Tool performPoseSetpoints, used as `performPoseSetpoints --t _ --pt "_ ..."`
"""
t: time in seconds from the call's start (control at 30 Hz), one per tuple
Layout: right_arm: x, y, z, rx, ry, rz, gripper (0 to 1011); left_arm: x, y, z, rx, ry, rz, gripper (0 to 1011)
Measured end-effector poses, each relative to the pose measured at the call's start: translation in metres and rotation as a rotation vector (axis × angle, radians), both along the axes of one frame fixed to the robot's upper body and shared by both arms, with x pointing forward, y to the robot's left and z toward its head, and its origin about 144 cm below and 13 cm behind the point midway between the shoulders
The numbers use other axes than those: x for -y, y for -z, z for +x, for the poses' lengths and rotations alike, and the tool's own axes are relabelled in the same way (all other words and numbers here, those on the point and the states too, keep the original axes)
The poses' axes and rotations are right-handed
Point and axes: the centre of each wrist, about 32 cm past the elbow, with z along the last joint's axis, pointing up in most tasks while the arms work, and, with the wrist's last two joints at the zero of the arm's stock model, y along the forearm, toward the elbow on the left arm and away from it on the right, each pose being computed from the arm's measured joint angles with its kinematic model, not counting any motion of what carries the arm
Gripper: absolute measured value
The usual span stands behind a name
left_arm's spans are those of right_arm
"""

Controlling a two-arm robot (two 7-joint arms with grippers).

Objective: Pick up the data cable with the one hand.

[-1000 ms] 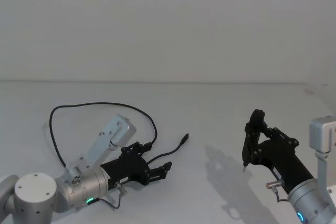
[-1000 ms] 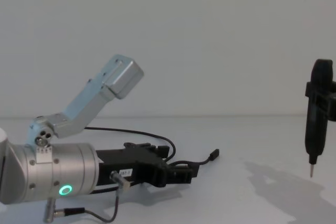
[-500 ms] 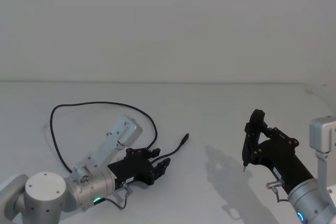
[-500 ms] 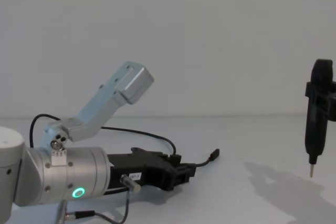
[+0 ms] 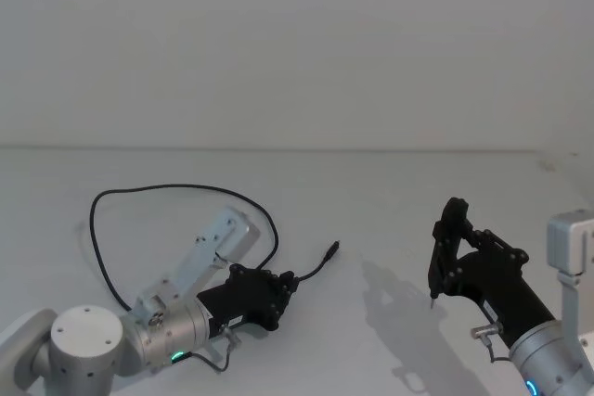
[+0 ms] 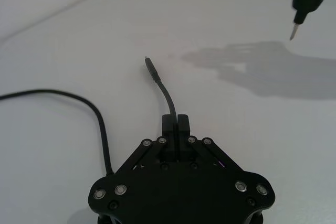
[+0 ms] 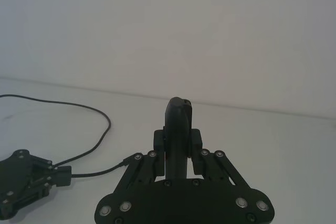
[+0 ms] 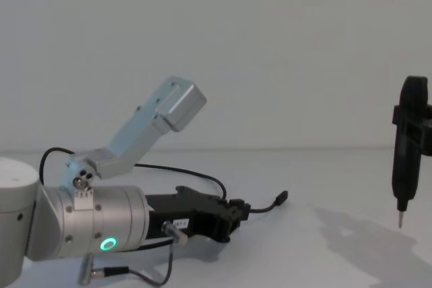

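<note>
- Now the left gripper lies low on the white surface, fingers pinched together on the data cable.
- Thin and black, the cable loops wide behind the gripper; its short plug end pokes forward just past the fingertips.
- Meanwhile the right gripper hangs well apart, clamped on a black pen-shaped tool.

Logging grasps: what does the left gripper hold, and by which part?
The left gripper is shut on the data cable, a short way behind its free plug; the right gripper holds a black pen-shaped tool.
</note>
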Motion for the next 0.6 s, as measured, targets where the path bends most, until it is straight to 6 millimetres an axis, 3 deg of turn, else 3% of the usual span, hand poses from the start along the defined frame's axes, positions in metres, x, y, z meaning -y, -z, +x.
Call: performPoseSetpoints --t 0.6 --pt "0.0 0.0 0.0 0.0 0.0 0.0 279 -0.025 -0.029 -0.016 0.059 0.095 -0.041 40"
